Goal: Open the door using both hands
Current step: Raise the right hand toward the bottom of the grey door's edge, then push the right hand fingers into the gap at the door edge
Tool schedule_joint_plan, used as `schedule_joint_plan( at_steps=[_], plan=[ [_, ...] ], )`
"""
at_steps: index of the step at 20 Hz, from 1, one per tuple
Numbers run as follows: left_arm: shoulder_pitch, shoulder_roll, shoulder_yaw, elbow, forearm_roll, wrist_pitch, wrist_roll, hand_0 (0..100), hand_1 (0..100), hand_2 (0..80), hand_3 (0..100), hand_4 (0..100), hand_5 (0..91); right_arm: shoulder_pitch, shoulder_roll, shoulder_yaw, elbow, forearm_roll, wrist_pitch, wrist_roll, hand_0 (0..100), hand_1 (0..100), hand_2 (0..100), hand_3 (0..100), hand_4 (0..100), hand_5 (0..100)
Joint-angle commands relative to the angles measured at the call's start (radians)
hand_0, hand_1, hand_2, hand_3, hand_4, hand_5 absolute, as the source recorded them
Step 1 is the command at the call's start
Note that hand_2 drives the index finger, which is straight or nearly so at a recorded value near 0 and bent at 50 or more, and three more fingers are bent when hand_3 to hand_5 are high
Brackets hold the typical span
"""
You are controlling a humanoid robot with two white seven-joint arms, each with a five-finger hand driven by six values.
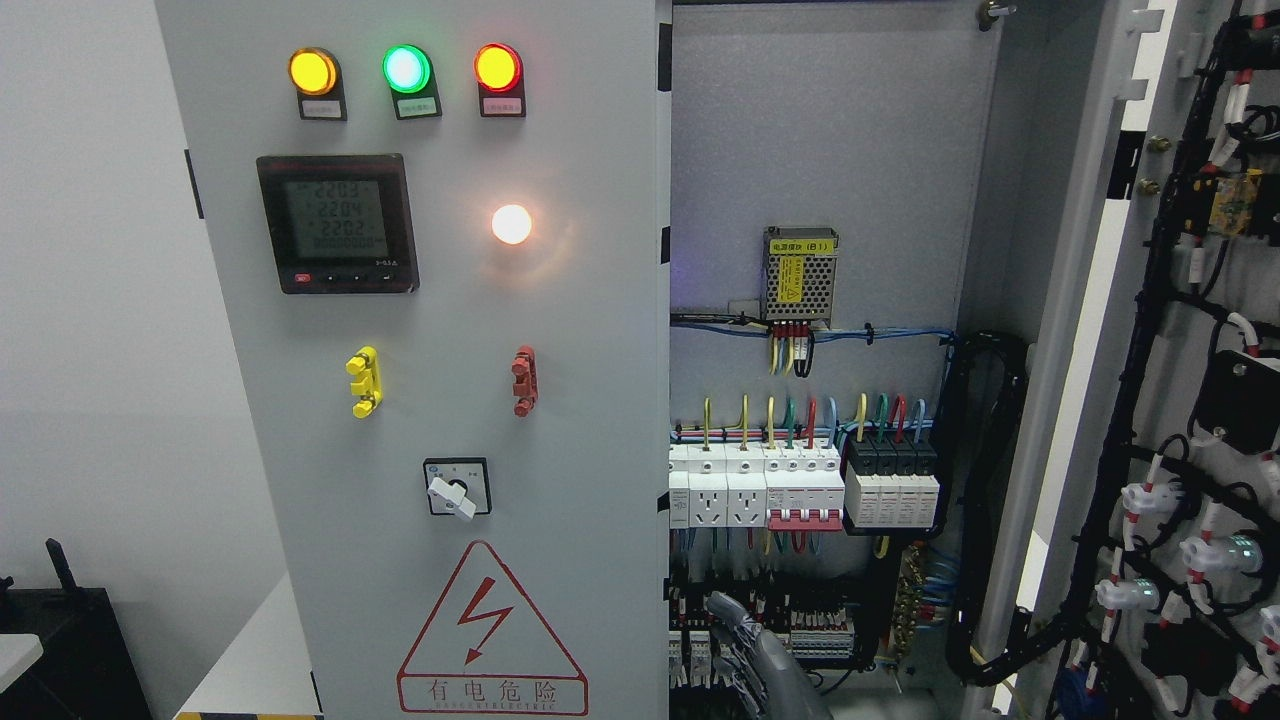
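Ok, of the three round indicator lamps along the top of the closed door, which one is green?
The middle lamp is green; the left lamp glows amber-yellow and the right lamp shows orange inside a red ring.

On the grey cabinet door at the left, a black-framed digital meter (336,224) shows three rows of digits reading roughly 220.3, 220.4 and 220.2, with a smaller row beneath too faint to read. Near the bottom, a red-outlined warning triangle sign (491,630) with a lightning bolt carries the characters 有电危险. Inside the cabinet, a perforated metal power supply module (800,276) wears a yellow label ending in (B1). The small tags (416,104) under the three lamps are too tiny to read.
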Motion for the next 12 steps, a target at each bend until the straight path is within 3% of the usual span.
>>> schedule_joint_plan(
  at_steps=[1, 9, 12],
  plan=[
    [0.0, 0.0, 0.0, 0.0, 0.0, -0.002, -0.001, 0, 0, 0.0, 0, 3, 0.0, -0.044, -0.001, 0.006, 0.065, -0.001, 0.002, 0.0, 0, 0, 0, 0, 0, 0],
    [0.0, 0.0, 0.0, 0.0, 0.0, -0.002, -0.001, 0, 0, 0.0, 0, 3, 0.0, -0.078, -0.007, 0.012, 0.099, -0.001, 0.002, 0.002, 0, 0, 0, 0, 0, 0],
    [0.0, 0.0, 0.0, 0.0, 0.0, -0.001, -0.001, 0, 0, 0.0, 0, 3, 0.0, -0.102, -0.025, 0.012, 0.109, -0.002, 0.002, 0.002, 0, 0, 0, 0, 0, 0]
  ],
)
